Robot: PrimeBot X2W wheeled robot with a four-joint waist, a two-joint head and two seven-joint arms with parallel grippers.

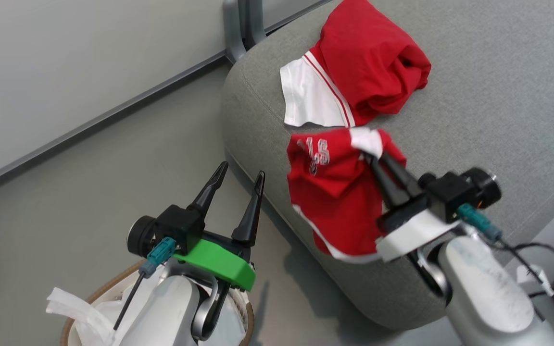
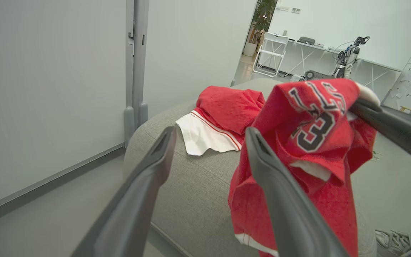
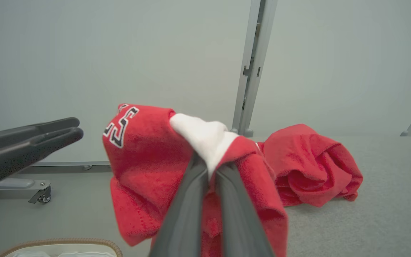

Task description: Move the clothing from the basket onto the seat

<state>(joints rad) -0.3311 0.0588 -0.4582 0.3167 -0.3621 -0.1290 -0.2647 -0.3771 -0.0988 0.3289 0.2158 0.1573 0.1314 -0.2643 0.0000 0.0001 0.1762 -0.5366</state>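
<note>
Red sportswear sits in two spots. One crumpled piece [image 1: 373, 72], with a white panel and striped trim, rests on the grey woven seat [image 1: 498, 96] close to its far rounded corner. Just nearer than it, a hanging piece [image 1: 334, 197] with lettering and a number dangles over the seat's left edge; whether its lower hem touches the upholstery I cannot tell. The right pincer [image 1: 377, 158] is clenched on a white fold at the top of this hanging piece, its two dark fingers pressed together around the cloth. The left pincer [image 1: 241, 170] is released, fingers spread wide with nothing between them, and hovers to the left of the seat, above the basket [image 3: 84, 241]. The basket stands on the floor [image 1: 113, 168] at the near left, its brown woven rim and rumpled white liner [image 1: 72, 307] showing beneath the left forearm.
</note>
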